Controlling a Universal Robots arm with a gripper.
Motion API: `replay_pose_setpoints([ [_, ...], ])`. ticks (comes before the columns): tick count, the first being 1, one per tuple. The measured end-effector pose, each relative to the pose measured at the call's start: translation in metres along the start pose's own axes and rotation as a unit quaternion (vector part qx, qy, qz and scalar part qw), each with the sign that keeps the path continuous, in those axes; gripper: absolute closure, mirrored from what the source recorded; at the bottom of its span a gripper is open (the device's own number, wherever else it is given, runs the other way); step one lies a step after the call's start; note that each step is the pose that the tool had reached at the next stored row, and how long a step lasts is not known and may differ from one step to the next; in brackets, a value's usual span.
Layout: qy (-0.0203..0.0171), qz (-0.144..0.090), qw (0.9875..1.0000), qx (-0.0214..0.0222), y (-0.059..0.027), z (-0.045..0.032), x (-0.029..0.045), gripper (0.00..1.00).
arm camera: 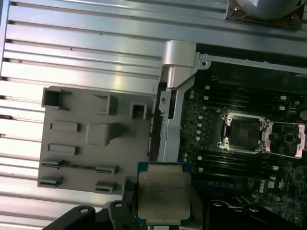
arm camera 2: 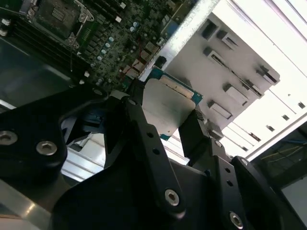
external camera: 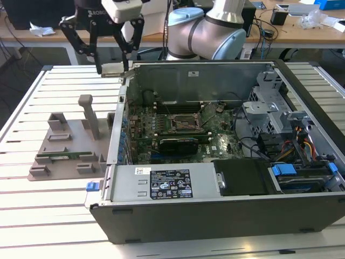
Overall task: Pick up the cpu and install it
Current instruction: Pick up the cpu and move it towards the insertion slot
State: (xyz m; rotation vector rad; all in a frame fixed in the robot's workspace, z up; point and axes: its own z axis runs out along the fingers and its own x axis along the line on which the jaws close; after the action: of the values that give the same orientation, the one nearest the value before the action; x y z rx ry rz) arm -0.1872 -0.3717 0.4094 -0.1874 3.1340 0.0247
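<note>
My gripper [external camera: 112, 66] hangs in the air over the slatted table, just outside the open computer case's back corner on the exterior view's left. It is shut on the cpu [external camera: 111, 69], a flat silver square with a thin green rim, held level between the black fingers [arm camera 2: 139, 115]. In both wrist views the cpu [arm camera 2: 165, 100] [arm camera: 164, 195] sits clamped at two opposite edges. The dark metal-framed socket [external camera: 183, 123] [arm camera: 242, 132] lies on the green motherboard inside the case, apart from the cpu and lower.
A grey parts fixture [external camera: 70, 145] [arm camera: 91, 139] with an upright post lies on the table beside the case and holds a green memory stick [external camera: 59, 157]. The case wall [external camera: 119, 116] stands between fixture and motherboard. Drive bays and cables [external camera: 302, 145] crowd the exterior view's right.
</note>
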Motion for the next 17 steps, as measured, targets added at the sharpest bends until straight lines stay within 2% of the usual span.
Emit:
replay_pose_setpoints([
  [2, -0.0001, 0.000, 1.0000, -0.0001, -0.0007, 0.0044, -0.0060, 0.45],
  [5, 0.0010, 0.000, 1.0000, -0.0002, -0.0017, 0.0121, -0.0248, 0.45],
  [9, 0.0023, 0.000, 1.0000, -0.0003, -0.0022, 0.0195, -0.0432, 0.45],
  [11, 0.0034, 0.000, 1.0000, -0.0004, -0.0026, 0.0275, -0.0634, 0.45],
  [13, 0.0037, 0.000, 1.0000, -0.0005, -0.0016, 0.0320, -0.0744, 0.45],
  [14, 0.0041, 0.000, 1.0000, -0.0005, -0.0005, 0.0356, -0.0838, 0.45],
  [17, 0.0043, 0.000, 1.0000, -0.0006, 0.0049, 0.0444, -0.1028, 0.45],
])
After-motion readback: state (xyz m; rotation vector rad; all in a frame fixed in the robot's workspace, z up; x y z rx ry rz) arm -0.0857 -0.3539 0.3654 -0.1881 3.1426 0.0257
